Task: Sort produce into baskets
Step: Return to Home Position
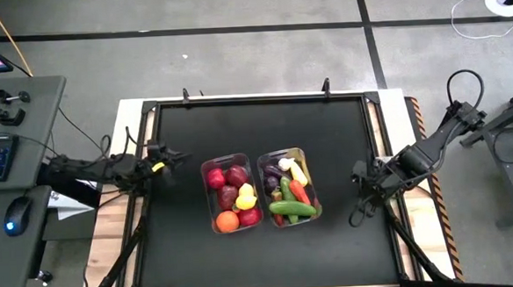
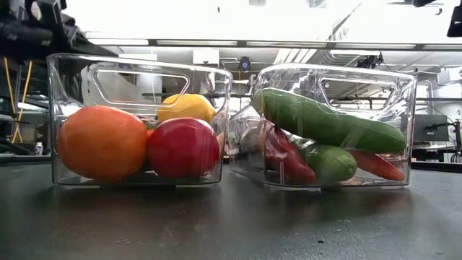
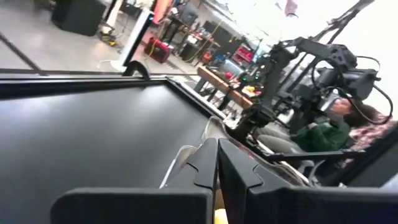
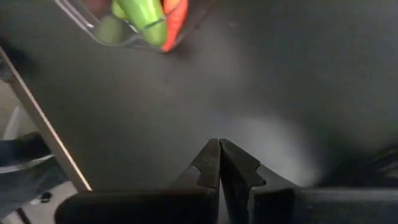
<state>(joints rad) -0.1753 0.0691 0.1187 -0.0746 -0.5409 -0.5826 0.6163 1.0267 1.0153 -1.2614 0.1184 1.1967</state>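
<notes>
Since the fruit [image 1: 229, 198] sits in the left bin [image 2: 72, 79] and the vegetables [image 1: 292, 207] in the right bin [image 2: 404, 101], sorting looks done; left claw [image 1: 173, 155] and right claw [image 1: 359, 215], both pinched closed and empty, hang near opposite bench [image 1: 183, 244] edges.

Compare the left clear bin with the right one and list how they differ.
Contents: the left bin holds round fruit, namely an orange, red apples and a lemon. The right bin holds long vegetables, cucumbers among them.
Colour: the left bin's load looks mostly red, the right bin's mostly green.
Both are clear, rounded rectangular bins with handle cut-outs, side by side on the black table.
</notes>
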